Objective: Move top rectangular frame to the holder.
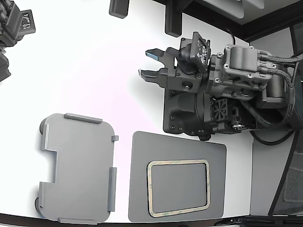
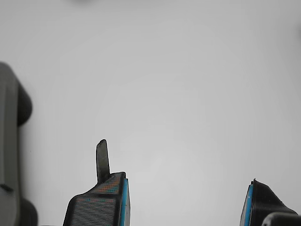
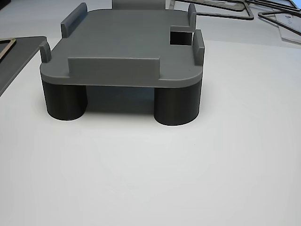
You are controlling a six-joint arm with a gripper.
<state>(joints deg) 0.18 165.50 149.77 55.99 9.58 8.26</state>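
The beige-tan rectangular frame (image 1: 178, 162) lies flat on a dark grey mat (image 1: 142, 179) at the bottom middle of the exterior view. The light grey holder (image 1: 78, 168) sits to the mat's left, with nothing on it. My gripper (image 1: 144, 63) is open and empty over bare white table, apart from the frame and well up from it in the picture, with its fingers pointing to the exterior view's left. In the wrist view my gripper (image 2: 186, 207) shows both fingertips apart, with the holder's edge (image 2: 9, 150) at the side. The other view shows the holder (image 3: 127, 47) close up on dark round feet, and a corner of the frame (image 3: 5, 46).
A second dark arm (image 1: 14, 28) sits at the exterior view's top left. Two dark posts (image 1: 118, 8) (image 1: 173, 21) stand at the far table edge. The table's near edge runs just below the holder and mat. Thin dark frames (image 3: 221, 9) lie behind the holder in the other view.
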